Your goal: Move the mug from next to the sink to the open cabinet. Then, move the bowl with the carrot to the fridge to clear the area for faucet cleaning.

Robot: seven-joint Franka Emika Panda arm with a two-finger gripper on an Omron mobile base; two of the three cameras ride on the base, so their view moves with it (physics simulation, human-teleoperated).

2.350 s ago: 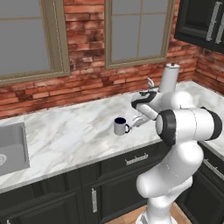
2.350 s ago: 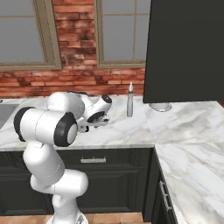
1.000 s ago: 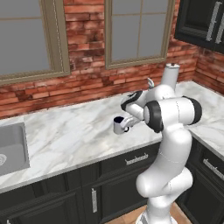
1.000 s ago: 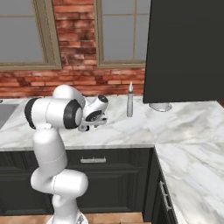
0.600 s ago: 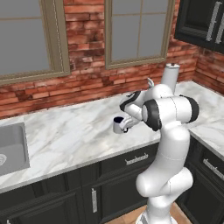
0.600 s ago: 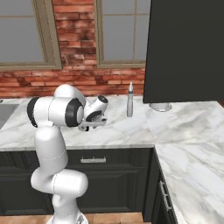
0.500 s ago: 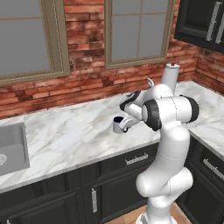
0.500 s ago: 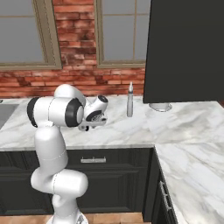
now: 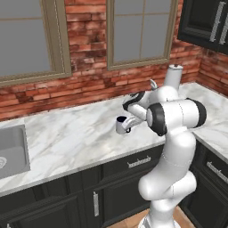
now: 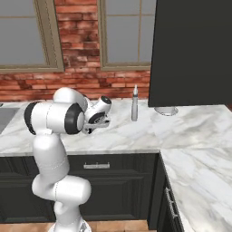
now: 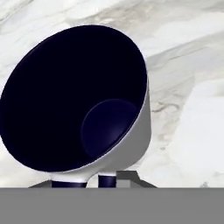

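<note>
The mug [image 9: 120,125] is pale outside and dark navy inside, and is held just above the middle of the marble counter [image 9: 67,138]. My gripper [image 9: 128,123] reaches it from the right and is shut on its near side. In the hand view the mug [image 11: 87,100] tilts its open mouth toward the camera, with the dark fingertips [image 11: 106,179] right under its wall. The sink [image 9: 11,153] lies far left. The open cabinet [image 9: 205,22] hangs at the upper right. The bowl, carrot, fridge and faucet are out of view.
A slim grey bottle [image 10: 134,103] stands on the counter by the brick wall. The foot of a tall pale canister shows below a big dark panel [image 10: 195,50]. The counter turns a corner on the right [image 10: 199,149]. Windows line the back wall.
The arm swung left and the gripper came down onto the mug, which stood alone 2.4 s ago. In the last second the gripper has begun to lift the mug.
</note>
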